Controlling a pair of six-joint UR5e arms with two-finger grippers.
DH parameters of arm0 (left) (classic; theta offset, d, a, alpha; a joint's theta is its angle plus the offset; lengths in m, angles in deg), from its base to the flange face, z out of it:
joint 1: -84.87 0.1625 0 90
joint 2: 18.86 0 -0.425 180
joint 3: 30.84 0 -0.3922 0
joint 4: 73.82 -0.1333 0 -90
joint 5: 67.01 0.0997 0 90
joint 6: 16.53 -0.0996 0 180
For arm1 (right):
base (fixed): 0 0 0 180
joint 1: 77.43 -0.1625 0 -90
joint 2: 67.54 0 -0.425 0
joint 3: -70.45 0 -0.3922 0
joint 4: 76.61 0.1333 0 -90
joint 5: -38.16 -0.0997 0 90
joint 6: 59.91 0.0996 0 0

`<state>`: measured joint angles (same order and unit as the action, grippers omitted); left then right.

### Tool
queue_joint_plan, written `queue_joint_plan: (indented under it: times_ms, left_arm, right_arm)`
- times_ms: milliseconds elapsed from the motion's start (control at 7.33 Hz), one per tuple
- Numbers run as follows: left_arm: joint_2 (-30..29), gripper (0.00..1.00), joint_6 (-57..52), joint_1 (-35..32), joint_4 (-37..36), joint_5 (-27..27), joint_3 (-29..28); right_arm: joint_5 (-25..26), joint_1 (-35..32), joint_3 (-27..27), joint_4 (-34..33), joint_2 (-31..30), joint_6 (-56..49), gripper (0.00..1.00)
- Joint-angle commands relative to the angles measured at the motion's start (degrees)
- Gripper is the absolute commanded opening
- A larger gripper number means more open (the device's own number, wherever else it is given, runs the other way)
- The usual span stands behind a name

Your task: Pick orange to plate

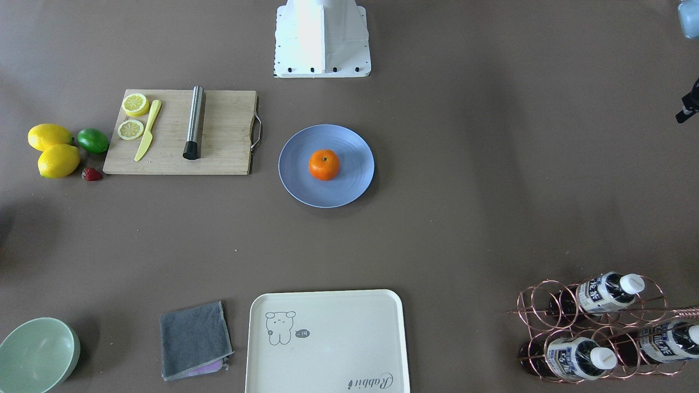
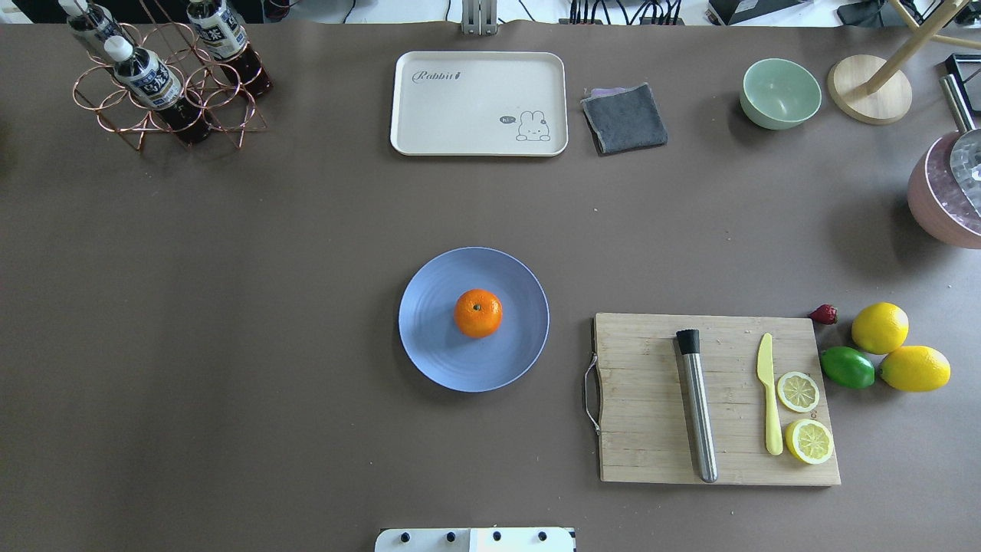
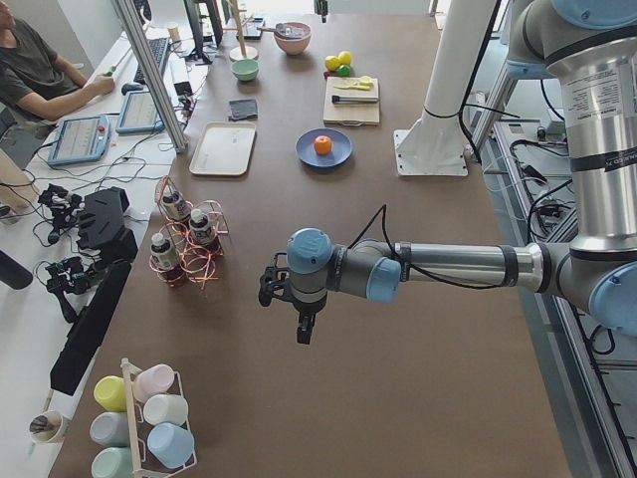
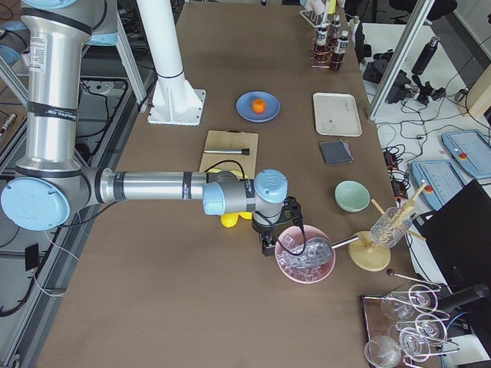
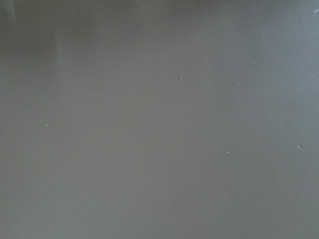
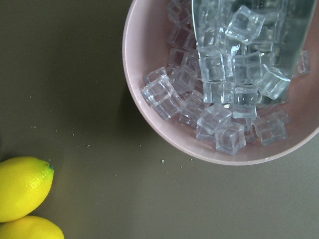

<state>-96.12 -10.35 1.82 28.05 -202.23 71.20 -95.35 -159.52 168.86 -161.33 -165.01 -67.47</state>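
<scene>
The small round bright-skinned orange (image 1: 324, 165) is seen lying near the middle of the round, shallow, pale-blue plate (image 1: 352, 188), its dark stem dimple turned upward. The plate is set on the brown bench (image 1: 469, 207), in front of the white robot base (image 1: 322, 46).

Beside the plate, toward the robot's right, a rectangular wooden cutting board (image 1: 224, 142) is laid. On it a steel cylinder with a black end (image 1: 194, 123), a yellow plastic knife (image 1: 148, 131) and two lemon slices (image 1: 131, 129) are placed. Past the board's far end, two whole yellow lemons (image 1: 58, 160), a green lime (image 1: 93, 140) and a small red strawberry (image 1: 92, 174) are grouped.

The left tool (image 3: 304, 331) is held above bare bench at the robot's left end, well apart from the plate. Only plain brown surface is shown by its wrist camera. Whether its fingers are apart or together cannot be told.

The right tool (image 4: 268, 244) is held at the opposite end, just beside a pink bowl (image 6: 137, 59) filled with clear ice cubes (image 6: 229, 134), with the lemons near. Its state cannot be told either.
</scene>
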Motion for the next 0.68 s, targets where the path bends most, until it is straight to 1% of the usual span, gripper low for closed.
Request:
queue_joint_plan:
  times_ms: [0, 273, 545]
  left_arm:
    - [0.0, 0.98, 0.0, -0.1, 0.0, 0.0, -0.1]
    - [1.0, 0.98, -0.2, -0.2, 0.0, 0.1, 0.0]
    - [0.9, 0.98, -0.1, -0.3, -0.1, 0.2, 0.1]
  right_arm:
    - [0.1, 0.0, 0.0, 0.0, -0.1, 0.1, 1.0]
    - [0.0, 0.0, -0.1, 0.0, -0.2, 0.1, 1.0]
    - [0.0, 0.2, -0.1, 0.0, -0.1, 0.0, 1.0]
